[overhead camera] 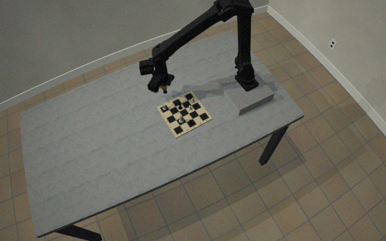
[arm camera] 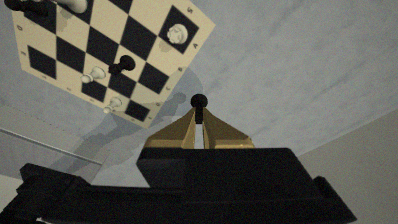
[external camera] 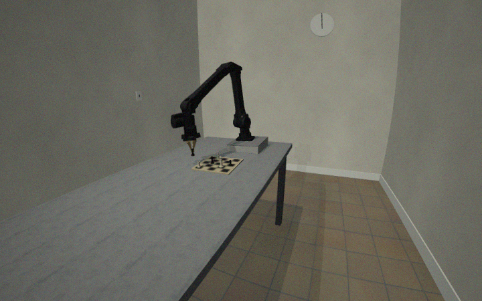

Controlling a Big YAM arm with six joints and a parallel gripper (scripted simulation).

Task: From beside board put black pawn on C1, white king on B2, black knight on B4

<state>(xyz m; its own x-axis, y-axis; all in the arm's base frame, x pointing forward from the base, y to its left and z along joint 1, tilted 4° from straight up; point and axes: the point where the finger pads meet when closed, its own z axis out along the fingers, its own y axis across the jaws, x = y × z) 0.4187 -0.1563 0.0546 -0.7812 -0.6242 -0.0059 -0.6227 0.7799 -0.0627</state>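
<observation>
My gripper (overhead camera: 164, 88) (external camera: 192, 148) (arm camera: 199, 111) is shut on the black knight (overhead camera: 164, 91) (external camera: 192, 152) (arm camera: 199, 101), whose fine shape is unclear. It holds it base down above the table, off the A–C part of the board's rank-5 edge. The board (overhead camera: 176, 136) (arm camera: 208, 25) has B4 (overhead camera: 173, 111) bare. A tall white piece, the white king (overhead camera: 181, 119) (external camera: 220, 162) (arm camera: 73, 4), stands on B2. The black pawn (overhead camera: 191, 121) (external camera: 230, 162) (arm camera: 31, 7) stands on C1, partly cut off in the wrist view.
A white rook-like piece (overhead camera: 164, 107) (external camera: 198, 164) (arm camera: 177, 33) stands on A5. A black piece (overhead camera: 180, 106) (external camera: 211, 160) (arm camera: 128, 62) stands on C4. Small white pieces stand on D3 (arm camera: 97, 73) and E4 (arm camera: 116, 102). The arm's grey base block (overhead camera: 248, 97) (external camera: 248, 148) stands beyond the board's E side.
</observation>
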